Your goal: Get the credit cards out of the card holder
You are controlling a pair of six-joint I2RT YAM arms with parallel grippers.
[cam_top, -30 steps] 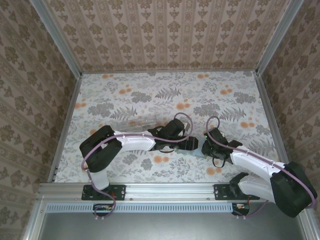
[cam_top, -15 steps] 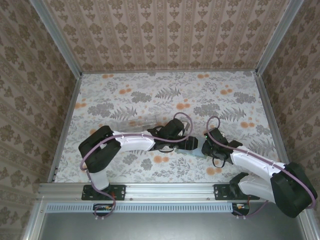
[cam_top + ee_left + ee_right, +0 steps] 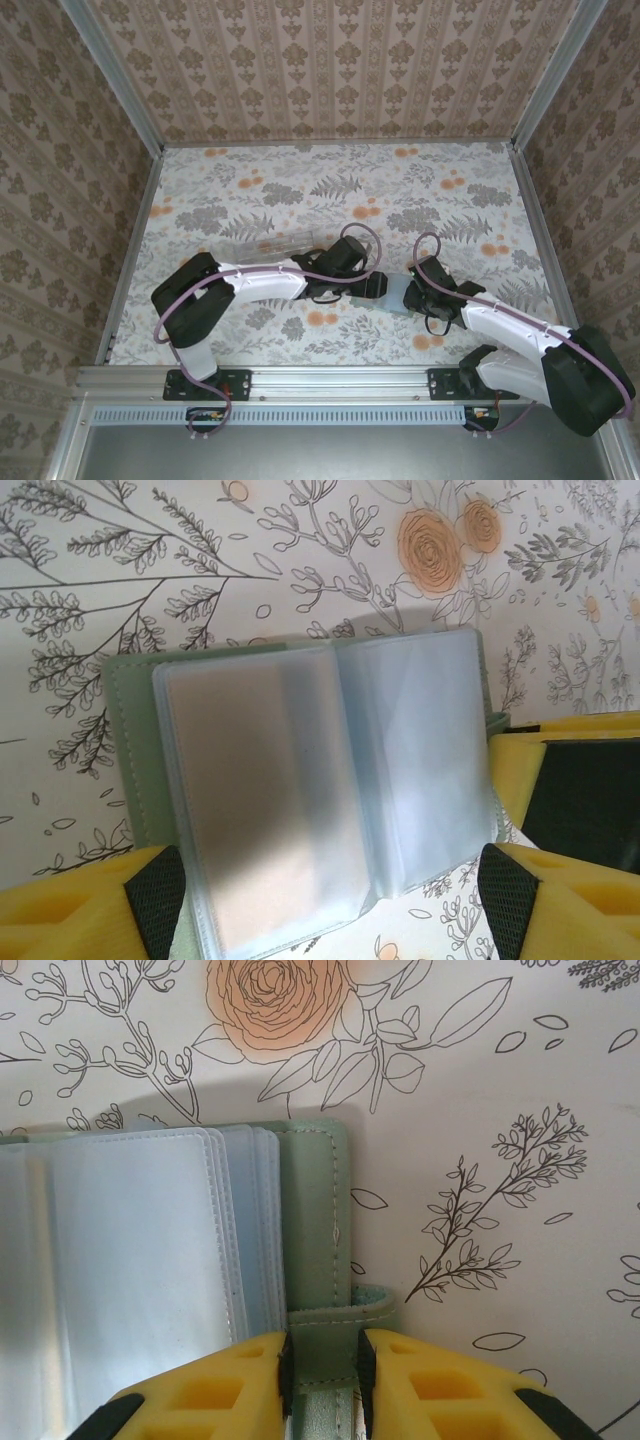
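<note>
Your right end effector (image 3: 323,1358) is closed down to a narrow gap. Its yellow fingers pinch the green strap (image 3: 340,1322) of the card holder (image 3: 150,1250) and pin that side to the tabletop (image 3: 300,190). Your left end effector (image 3: 330,895) stands wide open and holds nothing, one finger at each side of the spread card holder.

The card holder lies open and flat between the two arms, near the middle of the tabletop and toward its near edge. Its frosted plastic sleeves (image 3: 420,760) face up. A tan card (image 3: 250,810) shows dimly through one sleeve.

Expect the card holder to be soft and light. It will likely slide or lift when you pull, so the pinch on the strap probably matters. The sleeves look thin, floppy and slick, and are easy to catch by mistake.

The tan card should be stiff, flat, light and smooth, and probably sits snug in its pocket. Take it by whichever edge stands clear at the pocket's mouth, pinching across its two faces. Where that mouth lies cannot be told from here.
</note>
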